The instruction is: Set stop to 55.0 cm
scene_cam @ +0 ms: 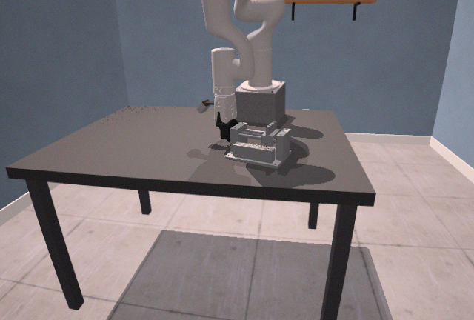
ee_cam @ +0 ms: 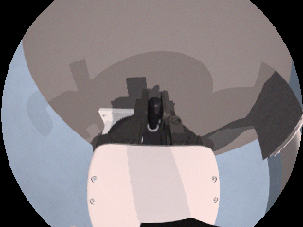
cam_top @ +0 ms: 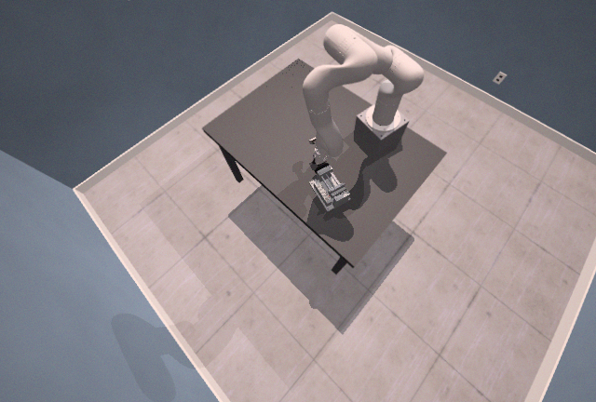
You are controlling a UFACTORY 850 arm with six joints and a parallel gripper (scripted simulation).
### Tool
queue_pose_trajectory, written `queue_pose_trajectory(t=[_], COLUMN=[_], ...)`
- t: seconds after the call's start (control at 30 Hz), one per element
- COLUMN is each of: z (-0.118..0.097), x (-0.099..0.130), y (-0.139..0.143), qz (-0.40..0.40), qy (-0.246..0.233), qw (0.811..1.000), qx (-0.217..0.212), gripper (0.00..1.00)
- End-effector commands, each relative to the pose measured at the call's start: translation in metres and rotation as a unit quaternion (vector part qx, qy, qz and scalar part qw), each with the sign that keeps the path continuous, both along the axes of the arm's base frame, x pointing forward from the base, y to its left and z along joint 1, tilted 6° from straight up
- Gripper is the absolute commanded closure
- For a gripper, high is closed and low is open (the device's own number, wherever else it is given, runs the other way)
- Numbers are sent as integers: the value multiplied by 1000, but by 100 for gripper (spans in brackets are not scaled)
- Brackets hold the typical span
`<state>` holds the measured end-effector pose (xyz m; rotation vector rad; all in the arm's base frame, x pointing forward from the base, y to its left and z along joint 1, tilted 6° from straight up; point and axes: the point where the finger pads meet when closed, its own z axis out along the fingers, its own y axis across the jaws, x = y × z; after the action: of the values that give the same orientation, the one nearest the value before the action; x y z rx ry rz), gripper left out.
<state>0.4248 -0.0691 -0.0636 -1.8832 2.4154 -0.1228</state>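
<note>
A small grey stop fixture [scene_cam: 262, 143] with rails and a sliding block stands on the dark table; it also shows in the top view [cam_top: 330, 188]. A black handwheel [scene_cam: 229, 129] sits at the fixture's left end, on the side towards the arm. My gripper [scene_cam: 223, 124] points down at that end and is shut on the handwheel's crank handle. In the wrist view the dark fingers close around a black knob [ee_cam: 153, 109], with the fixture's pale edge just behind. The scale reading is too small to tell.
The arm's grey base block [scene_cam: 261, 102] stands on the table just behind the fixture. The fixture sits right of the table's middle, close to the front edge [scene_cam: 191, 188]. A wooden wall shelf [scene_cam: 329, 1] hangs high at the back.
</note>
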Motion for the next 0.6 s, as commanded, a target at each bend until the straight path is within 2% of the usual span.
queue_pose_trajectory(t=[0.0,0.57], z=[8,39], x=[-7,-8], y=[2,2], qz=[0,0], qy=[0,0], qw=[1000,1000], qx=[0,0], gripper=[94,94])
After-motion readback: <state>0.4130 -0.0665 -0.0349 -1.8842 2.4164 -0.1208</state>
